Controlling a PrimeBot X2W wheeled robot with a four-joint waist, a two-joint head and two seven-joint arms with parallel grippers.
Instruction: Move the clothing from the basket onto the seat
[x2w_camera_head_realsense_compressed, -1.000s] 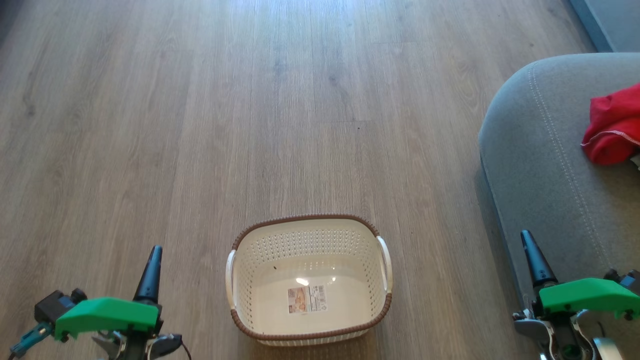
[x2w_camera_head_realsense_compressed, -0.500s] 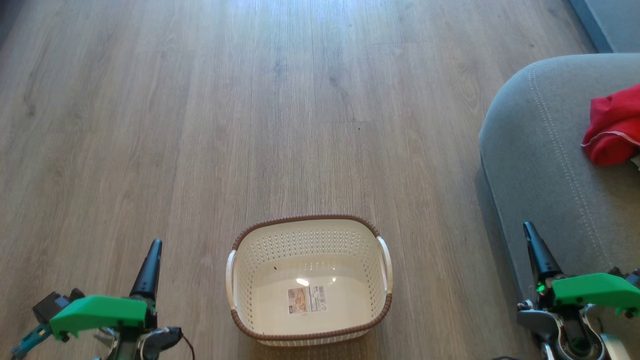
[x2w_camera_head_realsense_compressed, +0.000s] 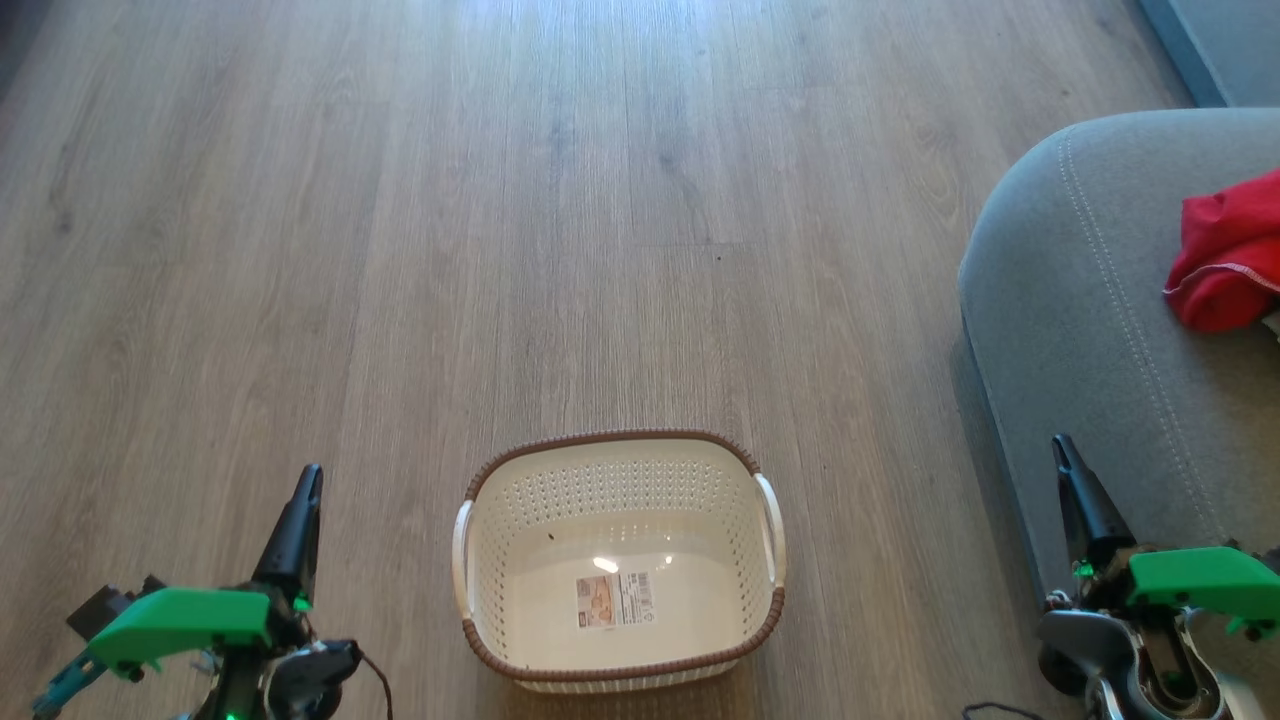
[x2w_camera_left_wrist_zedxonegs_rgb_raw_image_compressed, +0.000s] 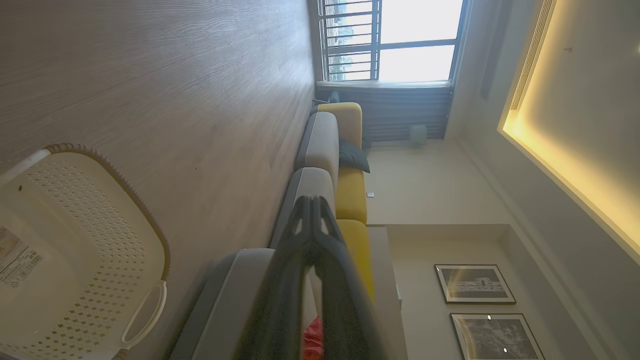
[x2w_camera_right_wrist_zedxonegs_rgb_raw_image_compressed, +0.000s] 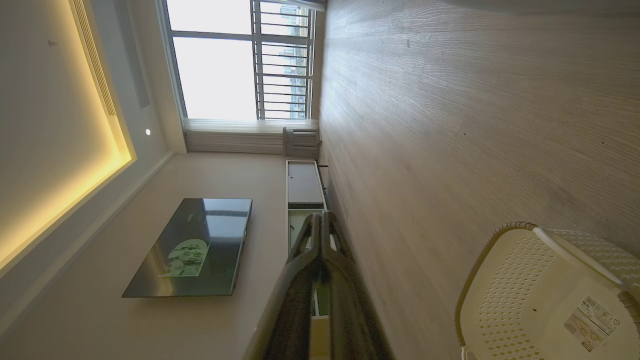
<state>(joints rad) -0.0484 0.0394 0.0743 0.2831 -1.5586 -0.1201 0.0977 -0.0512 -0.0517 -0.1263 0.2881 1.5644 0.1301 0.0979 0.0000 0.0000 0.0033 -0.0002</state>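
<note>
**Basket** (x2w_camera_head_realsense_compressed: 610, 437): empty, label bare, standing on the floor (x2w_camera_head_realsense_compressed: 500, 250) near the rounded corner of the seat (x2w_camera_head_realsense_compressed: 1080, 320).
**Clothing** (x2w_camera_head_realsense_compressed: 1225, 255): red, lying on the seat, inward of that corner.
**Change:** both pincers have risen slightly and turned. Nothing else has moved, so the task looks complete.
**Left pincer** (x2w_camera_head_realsense_compressed: 308, 490), **right pincer** (x2w_camera_head_realsense_compressed: 1066, 462): fully closed, holding nothing, flanking the basket with fingers pointing forward.

Shifted left gripper (x2w_camera_head_realsense_compressed: 311, 476) slightly outward, wrist end moving leftward and lower in the head view, tip creeping upward and leaning more to the right. Shifted right gripper (x2w_camera_head_realsense_compressed: 1062, 446) slightly rightward too, tip likewise creeping upward.
</note>
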